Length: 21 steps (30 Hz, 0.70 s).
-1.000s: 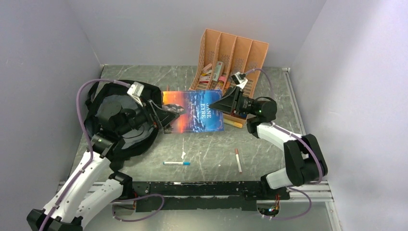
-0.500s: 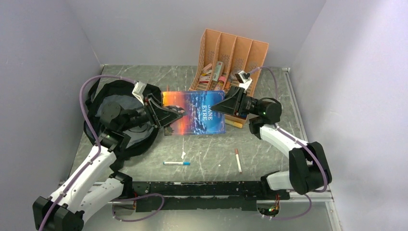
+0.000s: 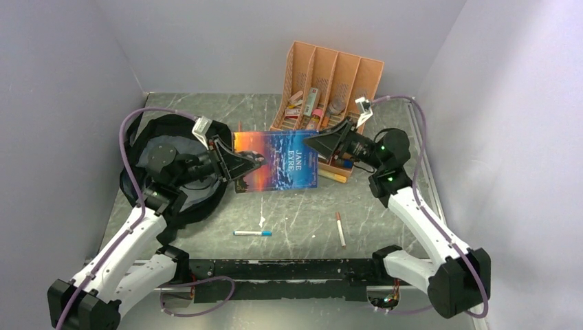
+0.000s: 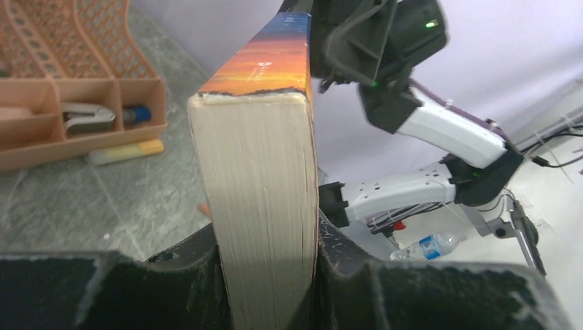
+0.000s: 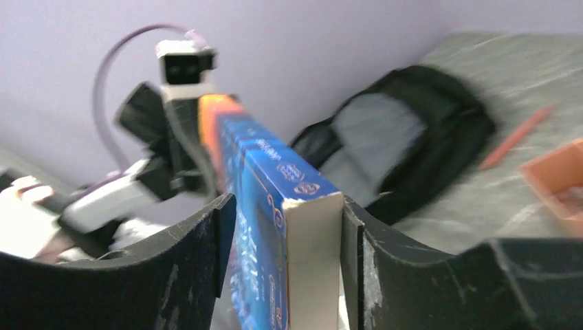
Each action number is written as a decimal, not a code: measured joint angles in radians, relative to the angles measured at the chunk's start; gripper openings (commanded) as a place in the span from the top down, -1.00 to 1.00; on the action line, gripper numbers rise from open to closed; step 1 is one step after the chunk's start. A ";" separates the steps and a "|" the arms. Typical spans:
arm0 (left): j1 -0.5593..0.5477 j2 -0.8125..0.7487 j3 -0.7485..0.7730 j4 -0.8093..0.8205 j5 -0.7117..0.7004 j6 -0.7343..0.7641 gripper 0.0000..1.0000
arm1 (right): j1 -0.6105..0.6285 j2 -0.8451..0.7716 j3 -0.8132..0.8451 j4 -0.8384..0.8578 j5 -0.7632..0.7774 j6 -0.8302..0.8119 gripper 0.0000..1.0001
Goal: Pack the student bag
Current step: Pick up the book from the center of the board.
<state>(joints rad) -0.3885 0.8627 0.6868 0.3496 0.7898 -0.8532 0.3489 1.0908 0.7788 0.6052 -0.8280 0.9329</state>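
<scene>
Looking down from above, the book (image 3: pixel 282 159) is held up off the table (image 3: pixel 302 220) between both claws. The left claw (image 3: pixel 237 167) pinches its left edge. The bag (image 3: pixel 199 203), grey lining showing, lies just under and behind that claw, well apart from the right claw (image 3: pixel 311 139).

From the left wrist, both black fingers (image 4: pixel 192 282) press tight against the book's pages.

From the right wrist, the right claw brackets the book's other end loosely, with a thin gap on one side. The bag lies beyond, blurred.
</scene>
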 measured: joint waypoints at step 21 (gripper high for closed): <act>0.006 -0.077 0.483 -0.952 -0.806 0.329 0.90 | 0.251 0.129 -0.052 -0.249 0.660 -0.483 -0.52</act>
<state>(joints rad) -0.3824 0.7860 1.1702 -0.6022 -0.0166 -0.5243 0.5995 1.2201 0.7269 0.3561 -0.1684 0.4500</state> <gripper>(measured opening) 0.333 0.779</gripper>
